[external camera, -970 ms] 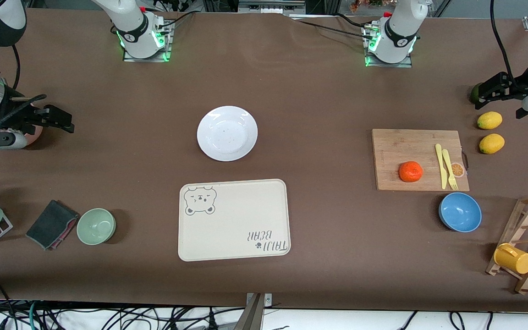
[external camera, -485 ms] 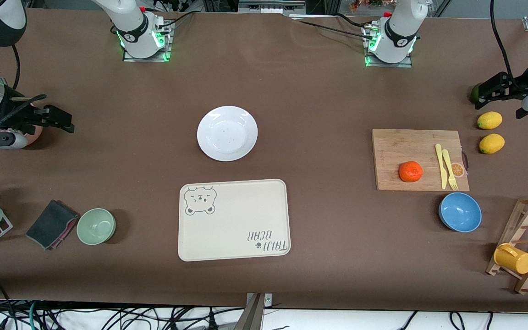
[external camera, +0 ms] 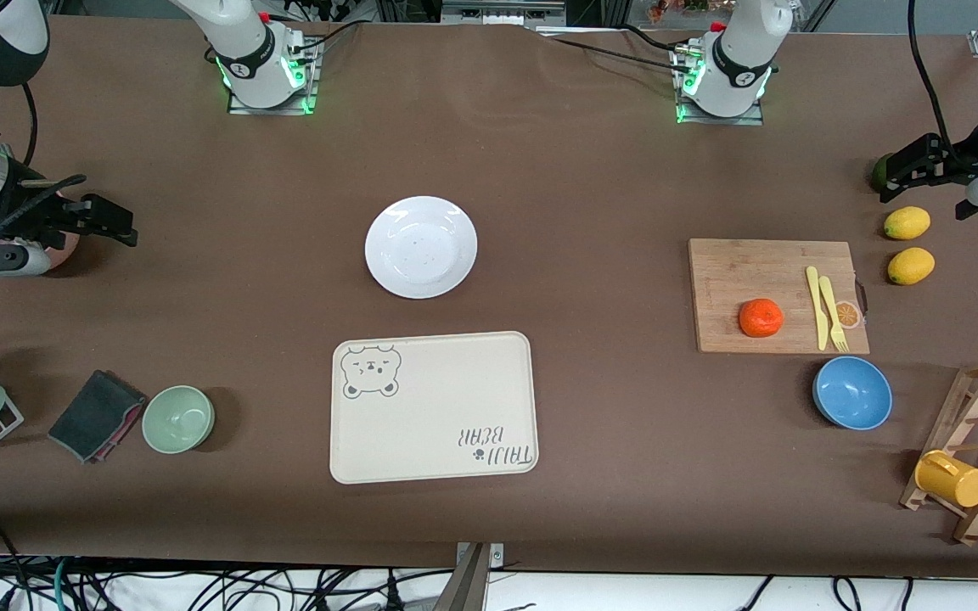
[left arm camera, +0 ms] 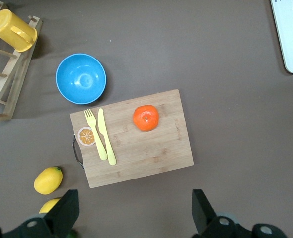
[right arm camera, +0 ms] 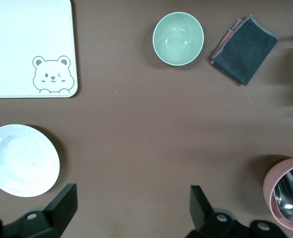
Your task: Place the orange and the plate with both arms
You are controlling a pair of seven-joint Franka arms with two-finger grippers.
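Note:
The orange [external camera: 761,317] sits on a wooden cutting board [external camera: 744,271] toward the left arm's end of the table; it also shows in the left wrist view [left arm camera: 146,118]. The white plate [external camera: 421,247] lies mid-table, farther from the front camera than the cream bear tray [external camera: 432,407]; it also shows in the right wrist view [right arm camera: 22,159]. My left gripper [external camera: 922,170] hangs open and empty above the table's edge near the lemons, its midpoint in its wrist view [left arm camera: 133,213]. My right gripper [external camera: 103,222] hangs open and empty over the table's other end, shown in its wrist view [right arm camera: 131,210].
A yellow knife and fork [external camera: 826,307] lie on the board. A blue bowl [external camera: 852,393], two lemons [external camera: 907,223], a wooden rack with a yellow mug [external camera: 952,479], a green bowl [external camera: 178,418], a dark cloth [external camera: 95,415] and a pink cup with a spoon [right arm camera: 288,193] stand around.

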